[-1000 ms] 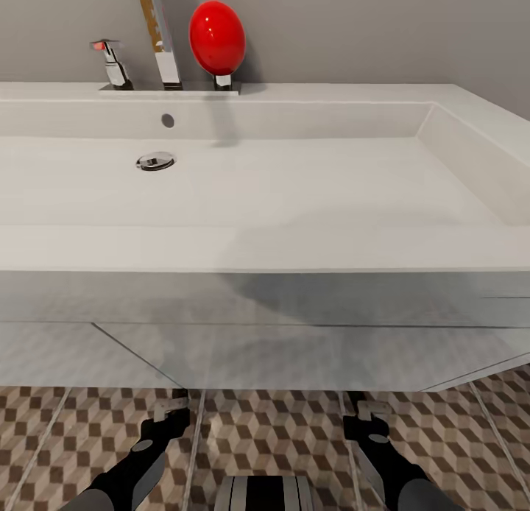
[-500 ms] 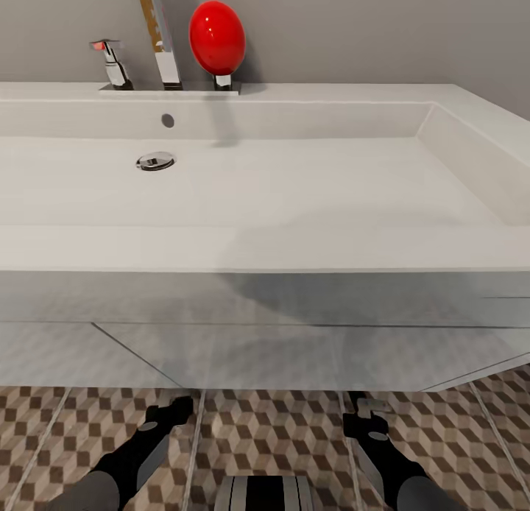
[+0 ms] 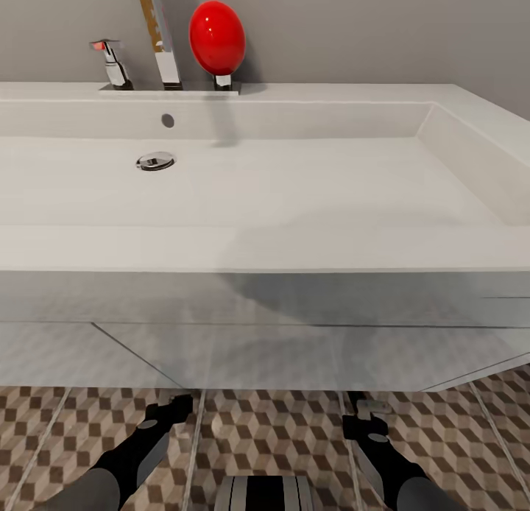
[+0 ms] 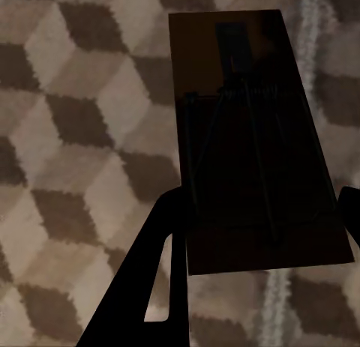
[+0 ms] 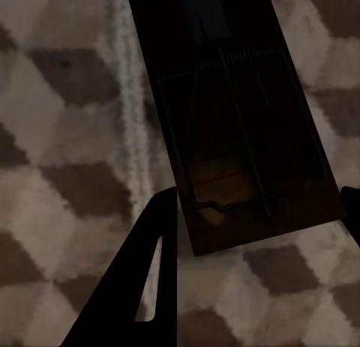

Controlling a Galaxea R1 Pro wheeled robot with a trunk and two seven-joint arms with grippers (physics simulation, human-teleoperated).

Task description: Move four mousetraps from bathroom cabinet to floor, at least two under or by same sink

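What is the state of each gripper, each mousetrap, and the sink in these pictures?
left gripper: shut on a mousetrap, above the floor.
right gripper: shut on a second mousetrap.
sink: empty, dry, tap not running.
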